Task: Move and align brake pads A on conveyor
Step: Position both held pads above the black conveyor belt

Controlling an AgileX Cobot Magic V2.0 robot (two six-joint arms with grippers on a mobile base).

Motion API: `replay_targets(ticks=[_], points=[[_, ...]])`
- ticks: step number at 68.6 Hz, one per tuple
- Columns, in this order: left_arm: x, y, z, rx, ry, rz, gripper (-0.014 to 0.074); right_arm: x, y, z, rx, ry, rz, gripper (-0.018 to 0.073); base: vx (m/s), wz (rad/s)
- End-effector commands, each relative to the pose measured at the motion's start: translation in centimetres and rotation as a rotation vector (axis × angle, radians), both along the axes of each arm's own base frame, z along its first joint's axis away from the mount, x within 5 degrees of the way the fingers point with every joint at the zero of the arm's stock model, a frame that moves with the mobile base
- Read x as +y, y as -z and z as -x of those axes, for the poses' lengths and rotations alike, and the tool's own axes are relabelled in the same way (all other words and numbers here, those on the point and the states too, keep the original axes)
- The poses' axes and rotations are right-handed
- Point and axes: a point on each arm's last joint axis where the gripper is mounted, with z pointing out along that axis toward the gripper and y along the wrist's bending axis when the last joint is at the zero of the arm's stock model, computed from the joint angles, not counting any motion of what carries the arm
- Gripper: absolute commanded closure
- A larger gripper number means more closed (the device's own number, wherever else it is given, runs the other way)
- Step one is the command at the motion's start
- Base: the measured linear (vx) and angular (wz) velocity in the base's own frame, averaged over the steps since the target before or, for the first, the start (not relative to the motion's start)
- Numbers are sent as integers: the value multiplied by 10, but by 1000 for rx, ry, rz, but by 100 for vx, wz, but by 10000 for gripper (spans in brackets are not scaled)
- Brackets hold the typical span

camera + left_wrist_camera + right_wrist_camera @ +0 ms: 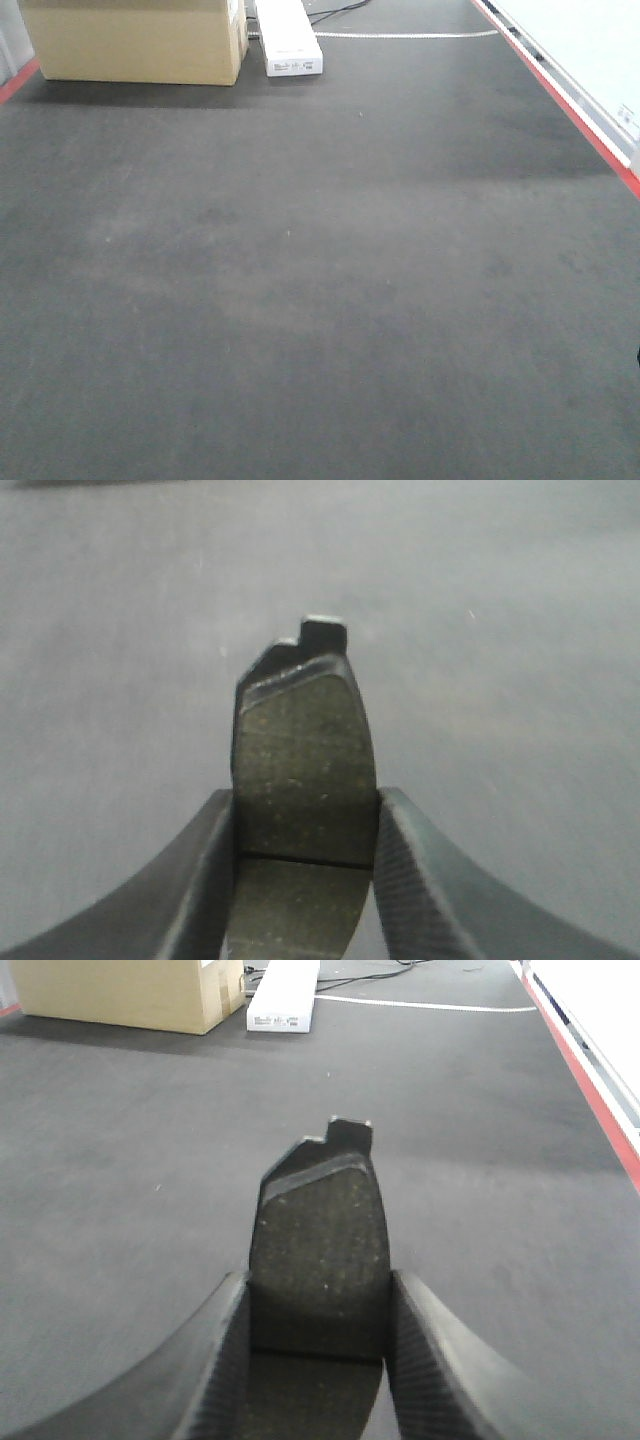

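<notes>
Fingers point(195, 880) — brake pad point(300, 770) snug between.

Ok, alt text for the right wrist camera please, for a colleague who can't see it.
The right gripper clamps a flat, dark grey oblong brake pad between its two black ribbed fingers, with the matte charcoal conveyor belt beyond. Far behind stand a tan cardboard box and a long white box; a red stripe edges the belt on the right.

One dark grey, grooved brake pad point(300, 770) is held well above the charcoal conveyor point(320, 300), notched end forward; a second brake pad point(320, 1250) likewise.
</notes>
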Motion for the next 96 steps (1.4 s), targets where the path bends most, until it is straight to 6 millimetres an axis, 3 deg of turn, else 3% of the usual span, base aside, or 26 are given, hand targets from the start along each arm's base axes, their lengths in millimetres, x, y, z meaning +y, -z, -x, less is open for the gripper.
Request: replay_targets(ticks=[1, 89, 96], points=[[0, -19, -3, -121, -6, 24, 603, -1, -19, -2, -128, 11, -12, 566, 28, 3], [0, -19, -4, -126, -7, 25, 603, -1, -19, -1, -124, 11, -11, 566, 4, 1], [-3, -17, -2, -82, -7, 88, 601, -1, -19, -1, -124, 11, -11, 566, 0, 0]])
